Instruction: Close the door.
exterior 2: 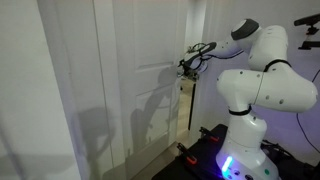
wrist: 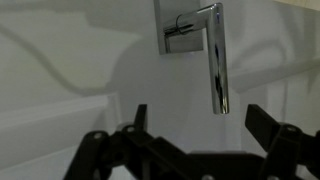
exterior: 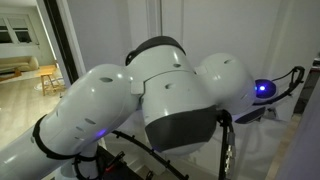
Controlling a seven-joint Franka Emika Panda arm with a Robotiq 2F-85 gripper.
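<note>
standing upright, the white panelled door [exterior 2: 120, 90] is near the middle of an exterior view. the arm [exterior 2: 262, 85] reaches toward its right edge. the gripper [wrist: 200, 122], spread wide and empty, faces the silver lever handle [wrist: 214, 60], not touching.

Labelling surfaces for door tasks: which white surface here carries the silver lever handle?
The panelled door, whose recessed rectangles set it apart from the plain white surface beside it; the handle hangs before the open gripper.
</note>
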